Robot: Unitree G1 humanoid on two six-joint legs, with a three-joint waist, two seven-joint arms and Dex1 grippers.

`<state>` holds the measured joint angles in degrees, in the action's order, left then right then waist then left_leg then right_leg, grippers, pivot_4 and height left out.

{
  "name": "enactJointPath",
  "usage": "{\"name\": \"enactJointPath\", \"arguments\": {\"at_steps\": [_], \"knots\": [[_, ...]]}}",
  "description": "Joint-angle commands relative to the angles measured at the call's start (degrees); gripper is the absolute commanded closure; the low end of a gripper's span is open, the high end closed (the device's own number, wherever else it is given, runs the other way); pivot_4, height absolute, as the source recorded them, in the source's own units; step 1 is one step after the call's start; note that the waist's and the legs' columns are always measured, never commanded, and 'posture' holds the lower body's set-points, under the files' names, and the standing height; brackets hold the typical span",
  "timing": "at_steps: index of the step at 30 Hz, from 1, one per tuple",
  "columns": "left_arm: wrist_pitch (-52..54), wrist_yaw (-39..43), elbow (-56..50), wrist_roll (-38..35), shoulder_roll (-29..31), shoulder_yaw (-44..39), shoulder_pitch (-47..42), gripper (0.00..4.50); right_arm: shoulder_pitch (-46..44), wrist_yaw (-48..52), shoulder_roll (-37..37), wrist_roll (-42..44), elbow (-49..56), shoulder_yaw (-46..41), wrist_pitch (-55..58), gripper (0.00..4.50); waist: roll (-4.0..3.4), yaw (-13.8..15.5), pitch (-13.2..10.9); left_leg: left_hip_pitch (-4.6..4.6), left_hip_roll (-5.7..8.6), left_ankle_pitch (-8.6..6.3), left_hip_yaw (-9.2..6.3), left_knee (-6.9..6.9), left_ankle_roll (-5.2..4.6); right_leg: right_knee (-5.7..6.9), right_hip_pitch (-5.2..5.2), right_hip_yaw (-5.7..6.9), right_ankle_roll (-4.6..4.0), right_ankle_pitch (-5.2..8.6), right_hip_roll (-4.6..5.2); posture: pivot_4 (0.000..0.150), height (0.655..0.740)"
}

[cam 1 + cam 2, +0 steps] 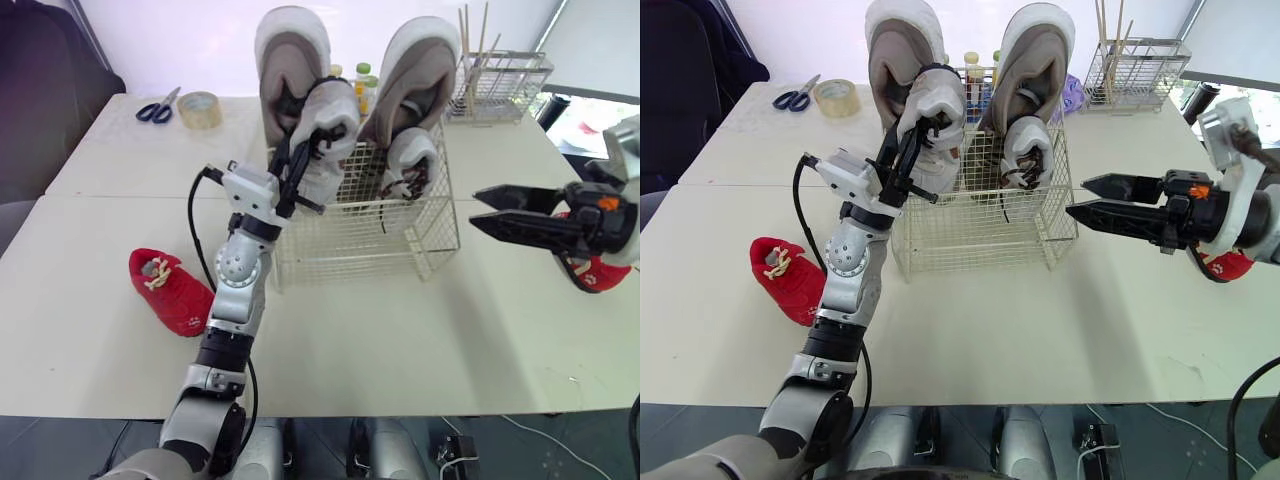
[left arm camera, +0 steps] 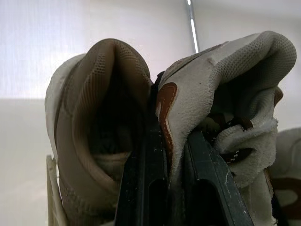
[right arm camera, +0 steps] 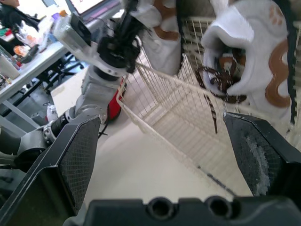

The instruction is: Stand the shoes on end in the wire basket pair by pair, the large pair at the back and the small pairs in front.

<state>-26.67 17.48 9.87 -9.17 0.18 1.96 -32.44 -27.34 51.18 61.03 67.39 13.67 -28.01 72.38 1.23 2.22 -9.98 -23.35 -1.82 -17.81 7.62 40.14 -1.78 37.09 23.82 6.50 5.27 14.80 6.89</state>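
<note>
The left end effector [image 1: 312, 150], clenched on a small white shoe [image 1: 335, 118], holds it over the wire basket [image 1: 370, 245] mid-tabletop, in front of the large pair [image 1: 290, 50]. The right end effector [image 1: 476, 210] hangs released beside the basket. The next move is likely to lower the shoe upright next to its mate [image 1: 410, 160], then let go.

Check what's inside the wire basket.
Wire basket: two large shoes upright at back, one small shoe front right. Left gripper holds a second small shoe front left; its lower end is covered.
</note>
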Motion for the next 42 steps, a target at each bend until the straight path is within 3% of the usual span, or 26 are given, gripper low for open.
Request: {"name": "enactJointPath", "arguments": {"at_steps": [1,7,8,13,23,30,34,38,42], "knots": [[6.3,-1.1,0.2,-2.7,-0.4,-1.3,3.3,4.48,0.6,-1.1,0.9,2.1,2.0,-3.0,-0.2,0.0,-0.31,0.0,0.2,0.07,0.0,-0.02,0.0,0.0,-0.03,-0.02,-0.08,0.0,0.0,0.0,0.01,0.15,0.74],[12.3,-1.3,-7.9,-2.1,0.0,0.8,8.9,4.48,1.2,-2.0,0.0,2.4,2.0,-2.2,-1.8,0.0,-0.87,-0.1,0.6,0.4,0.0,-0.29,-0.01,-0.04,-0.48,-0.1,-0.41,-0.01,0.0,0.01,0.0,0.15,0.74],[13.3,-1.2,-9.1,-2.4,0.0,0.9,9.8,3.63,1.1,-2.0,-0.3,2.3,1.9,-1.7,-2.2,0.0,-0.92,-0.1,0.6,0.4,0.0,-0.3,0.0,-0.04,-0.49,-0.12,-0.41,-0.01,0.0,0.01,0.0,0.15,0.74],[18.3,-1.6,-14.9,-3.2,1.5,0.2,13.2,1.34,0.2,-1.2,-1.4,1.2,0.8,0.9,-4.4,0.0,-0.93,0.2,0.6,0.38,0.03,-0.3,-0.03,0.01,-0.5,-0.13,-0.46,0.01,0.0,0.01,0.03,0.15,0.74],[31.1,-1.3,-31.3,-5.8,6.8,-0.6,21.4,1.34,-0.4,0.0,-3.2,-0.5,-0.5,5.0,-7.8,0.0,-0.92,-0.1,0.6,0.25,0.04,-0.36,-0.02,0.01,-0.58,-0.28,-0.4,0.0,0.0,0.01,0.04,0.15,0.74],[45.7,-4.0,-44.4,-9.4,15.3,-7.7,17.0,1.34,0.2,0.1,-3.4,-4.4,-3.2,5.1,-11.1,0.0,-0.93,-0.1,0.6,0.11,0.02,-0.21,-0.06,0.0,-0.33,-0.3,-0.29,0.0,0.0,0.01,0.02,0.15,0.74],[53.1,-2.1,-48.8,-16.6,20.5,-12.0,14.0,1.34,-1.0,-0.2,-3.8,-8.6,-7.0,6.4,-14.2,0.0,-0.93,-0.2,0.6,0.09,0.05,-0.19,-0.05,0.01,-0.29,-0.35,-0.31,0.01,0.0,0.0,0.02,0.15,0.74],[60.6,2.5,-51.1,-30.3,26.5,-18.4,15.0,0.02,-0.6,-1.4,-3.9,-14.2,-13.3,3.7,-20.5,0.0,-0.93,-0.3,0.6,0.08,0.04,-0.19,-0.01,-0.03,-0.29,-0.46,-0.31,0.03,0.02,-0.01,-0.02,0.15,0.74],[69.9,9.0,-53.6,-49.1,36.1,-20.5,15.6,0.02,-0.3,-3.5,-2.7,-23.8,-19.9,3.2,-30.8,0.0,-0.95,-0.2,0.6,0.09,0.04,-0.15,-0.02,-0.02,-0.22,-0.46,-0.31,0.03,0.06,-0.02,-0.05,0.15,0.74]]}}
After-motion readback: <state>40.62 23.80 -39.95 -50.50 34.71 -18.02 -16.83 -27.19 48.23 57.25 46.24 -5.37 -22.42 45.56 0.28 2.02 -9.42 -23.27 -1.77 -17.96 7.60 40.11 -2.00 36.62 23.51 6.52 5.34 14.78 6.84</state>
